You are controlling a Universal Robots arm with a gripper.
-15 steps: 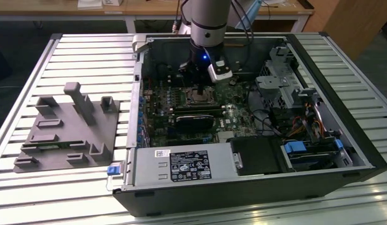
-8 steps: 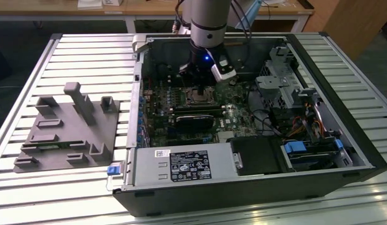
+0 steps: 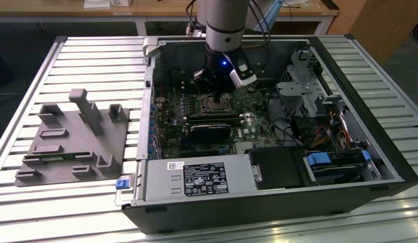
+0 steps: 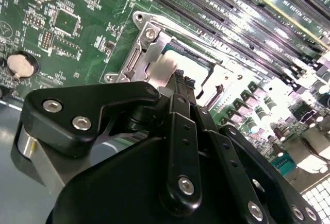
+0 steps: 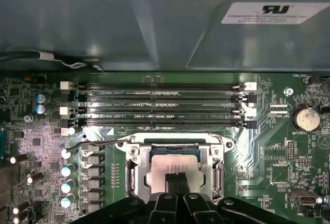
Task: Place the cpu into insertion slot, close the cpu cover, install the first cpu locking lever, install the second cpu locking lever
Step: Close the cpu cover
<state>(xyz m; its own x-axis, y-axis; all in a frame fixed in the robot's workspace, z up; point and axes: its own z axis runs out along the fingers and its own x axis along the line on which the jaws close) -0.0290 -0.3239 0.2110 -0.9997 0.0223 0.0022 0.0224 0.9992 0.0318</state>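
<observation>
One claw (image 5: 177, 178): mine, narrow, its two black fingers (image 4: 178, 87) pressed flat against each other with nothing visible between them.
Claw position: I hang over the socket, tips right at the cpu's metal top; I cannot tell whether they touch it.
Cpu (image 5: 161, 166): seated in the insertion slot, lying flat, its dull silver top showing through the frame's window.
Cpu cover (image 5: 135, 172): down over the chip, its silvery frame plate surrounding it on all sides in the first wrist view; in the second wrist view the plate (image 4: 154, 70) gleams just beside my fingertips.
Locking lever (image 5: 98, 144): a thin wire rod reaching out from a socket corner toward a row of capacitors (image 5: 66, 171); I cannot tell whether it is latched.
Memory slots (image 5: 160, 105): four long black rows lying parallel, just beyond the socket.
Coin battery (image 5: 305, 117): round and silver, on the green motherboard (image 5: 268, 183), well apart from the socket.
My arm (image 3: 226, 20): reaching straight down into the open computer case (image 3: 391, 162).
Black card (image 3: 209, 132): lying near the socket, inside the case.
Desk (image 3: 93, 50): slatted metal, carrying the case and, at the exterior view's left, a grey fixture (image 3: 73, 142) with upright posts.
</observation>
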